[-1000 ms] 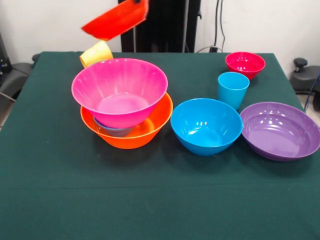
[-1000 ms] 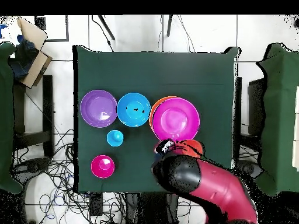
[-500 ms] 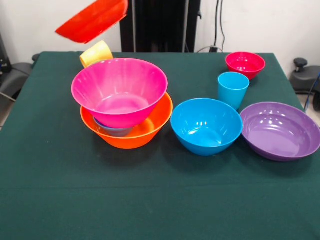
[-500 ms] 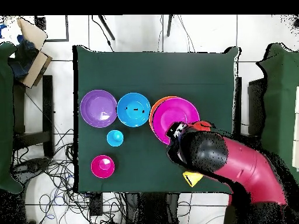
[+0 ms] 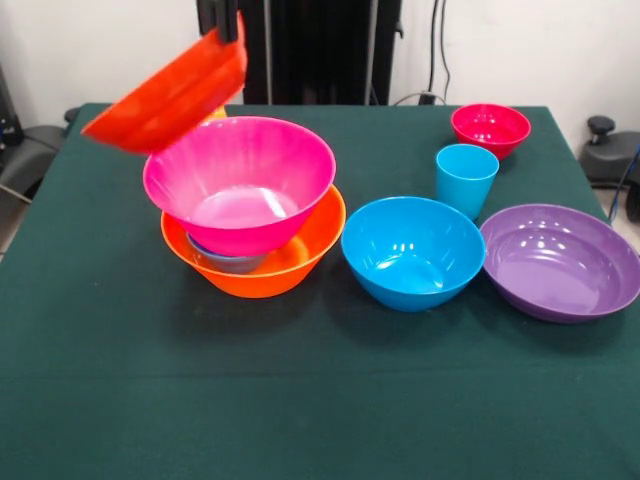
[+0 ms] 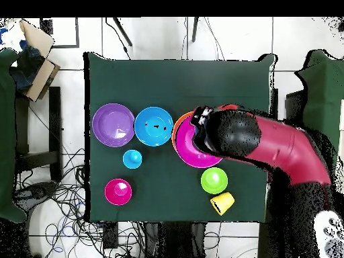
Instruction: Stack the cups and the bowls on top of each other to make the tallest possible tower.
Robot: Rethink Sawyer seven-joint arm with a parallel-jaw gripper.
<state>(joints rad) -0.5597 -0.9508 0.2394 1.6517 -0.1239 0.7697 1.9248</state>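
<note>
While the tower (image 5: 250, 225) so far consists of the large orange bowl (image 5: 300, 262) as base, a small bluish bowl (image 5: 225, 260) just visible inside it, and the large pink bowl (image 5: 240, 180) resting on top, a red-orange bowl (image 5: 170, 97) hangs tilted in the air above the pink bowl's rim on the picture's left side. It is evidently carried by the gripper (image 5: 237, 30), of which only a narrow part shows at the bowl's upper edge; whether the jaws are wide or closed cannot be told. In the overhead view the arm (image 6: 269, 144) covers much of the pink bowl.

The step in hand appears to be bringing the red-orange bowl onto the tower. The next move would call for levelling it and centring it over the pink bowl before lowering, since an off-centre release could tip it off.

Unstacked pieces remain on the green table (image 5: 300, 400): the blue bowl (image 5: 412, 250), purple bowl (image 5: 560, 260), light blue cup (image 5: 466, 178) and magenta bowl (image 5: 490, 127); the overhead view adds a green bowl (image 6: 213, 180) and the yellow cup (image 6: 222, 201) lying on its side.
</note>
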